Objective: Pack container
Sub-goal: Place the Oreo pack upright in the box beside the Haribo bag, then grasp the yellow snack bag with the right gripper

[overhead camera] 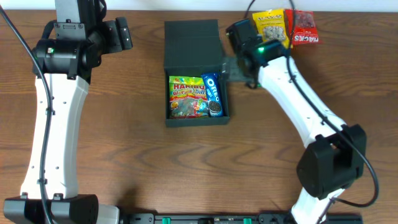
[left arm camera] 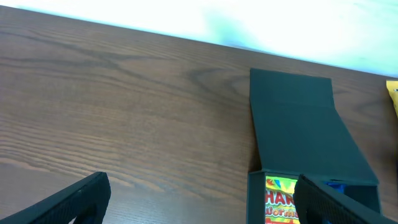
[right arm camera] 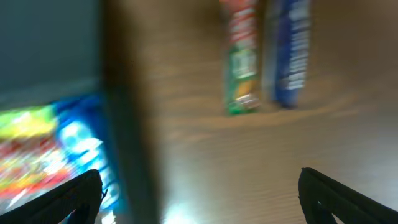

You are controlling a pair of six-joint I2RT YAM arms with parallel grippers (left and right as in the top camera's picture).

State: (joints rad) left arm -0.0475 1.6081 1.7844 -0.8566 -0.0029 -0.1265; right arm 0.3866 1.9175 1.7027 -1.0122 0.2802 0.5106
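The container [overhead camera: 171, 118] is a dark box in the middle of the table, with its flap lid [overhead camera: 193, 40] open toward the back. A Haribo packet [overhead camera: 187, 96] and a blue Oreo packet [overhead camera: 212, 94] lie inside. My right gripper [overhead camera: 234, 68] is open and empty beside the box's right wall. Its wrist view is blurred and shows that wall [right arm camera: 124, 124] between the open fingers [right arm camera: 199, 202], close to the left one, with the Oreo packet [right arm camera: 78, 143] beyond it. My left gripper [overhead camera: 123, 34] is open and empty at the back left. Its wrist view [left arm camera: 199, 205] shows the lid [left arm camera: 298, 118].
A yellow snack packet [overhead camera: 272, 26] and a red one [overhead camera: 305, 26] lie at the back right, behind the right arm. The right wrist view shows two blurred packets on the wood, one red and green [right arm camera: 241, 62], one blue [right arm camera: 292, 56].
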